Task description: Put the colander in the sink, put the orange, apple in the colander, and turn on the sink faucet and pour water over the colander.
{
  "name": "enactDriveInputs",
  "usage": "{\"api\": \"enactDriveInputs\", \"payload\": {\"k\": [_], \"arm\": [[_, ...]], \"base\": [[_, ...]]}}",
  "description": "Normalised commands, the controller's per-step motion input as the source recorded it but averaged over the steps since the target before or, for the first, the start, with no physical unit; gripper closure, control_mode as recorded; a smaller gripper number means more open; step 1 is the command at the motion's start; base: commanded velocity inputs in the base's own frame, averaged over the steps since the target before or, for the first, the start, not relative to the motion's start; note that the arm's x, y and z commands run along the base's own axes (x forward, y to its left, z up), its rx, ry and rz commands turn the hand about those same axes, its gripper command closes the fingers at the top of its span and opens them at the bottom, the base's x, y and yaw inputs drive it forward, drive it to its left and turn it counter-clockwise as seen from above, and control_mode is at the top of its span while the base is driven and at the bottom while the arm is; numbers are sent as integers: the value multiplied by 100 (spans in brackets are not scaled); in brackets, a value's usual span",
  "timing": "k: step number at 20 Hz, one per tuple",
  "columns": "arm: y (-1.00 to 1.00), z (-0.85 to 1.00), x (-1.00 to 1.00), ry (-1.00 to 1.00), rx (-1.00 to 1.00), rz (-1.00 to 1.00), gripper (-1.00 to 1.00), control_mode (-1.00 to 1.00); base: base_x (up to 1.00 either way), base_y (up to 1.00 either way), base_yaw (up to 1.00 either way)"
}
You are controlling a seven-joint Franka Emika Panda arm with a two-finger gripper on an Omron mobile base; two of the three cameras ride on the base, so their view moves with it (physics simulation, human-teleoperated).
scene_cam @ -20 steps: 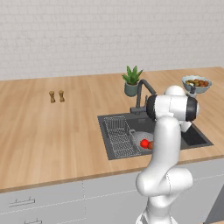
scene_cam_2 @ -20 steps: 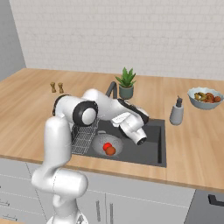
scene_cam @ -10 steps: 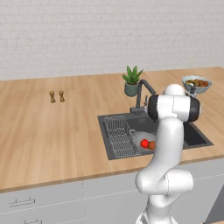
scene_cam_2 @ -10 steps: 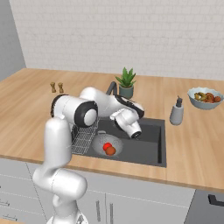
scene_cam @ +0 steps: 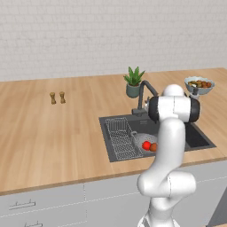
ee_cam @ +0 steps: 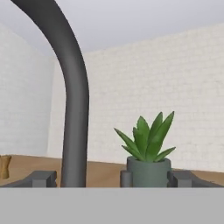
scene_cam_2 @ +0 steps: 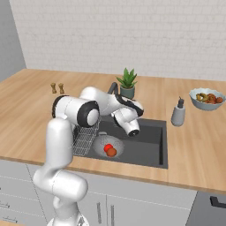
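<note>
The silvery colander [scene_cam_2: 107, 145] sits in the dark sink [scene_cam_2: 150, 139], left of centre, with the red apple [scene_cam_2: 107, 147] and the orange [scene_cam_2: 112, 152] inside it. From the left base, the apple [scene_cam: 146, 145] and orange [scene_cam: 153, 147] peek out beside my arm. My hand hovers over the basin just in front of the dark gooseneck faucet [scene_cam: 144, 94]. My gripper [ee_cam: 112, 178] is open and empty. In the hand view the faucet neck [ee_cam: 75, 109] rises close ahead, just right of the left fingertip [ee_cam: 43, 178]. No water is visible.
A rectangular wire rack [scene_cam_2: 86, 137] fills the sink's left end. Behind the faucet stands a green potted plant [ee_cam: 148, 153]. A soap dispenser [scene_cam_2: 178, 115] and a pale fruit bowl [scene_cam_2: 207, 98] sit right of the sink. Two small shakers [scene_cam: 57, 97] stand far left.
My wrist has drawn slightly up and back toward the faucet. The colander and both fruits have stayed put.
</note>
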Motion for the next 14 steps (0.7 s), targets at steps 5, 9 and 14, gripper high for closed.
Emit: {"api": "enactDriveInputs", "payload": {"k": [5, 9, 14], "arm": [[-2, -12, 25, 0, 0, -9, -100, -100], [-5, -20, 28, 0, 0, -7, -100, -100], [-14, -25, 29, 2, 0, -6, -100, -100]], "base": [[0, 0, 0], [0, 0, 0], [0, 0, 0]]}}
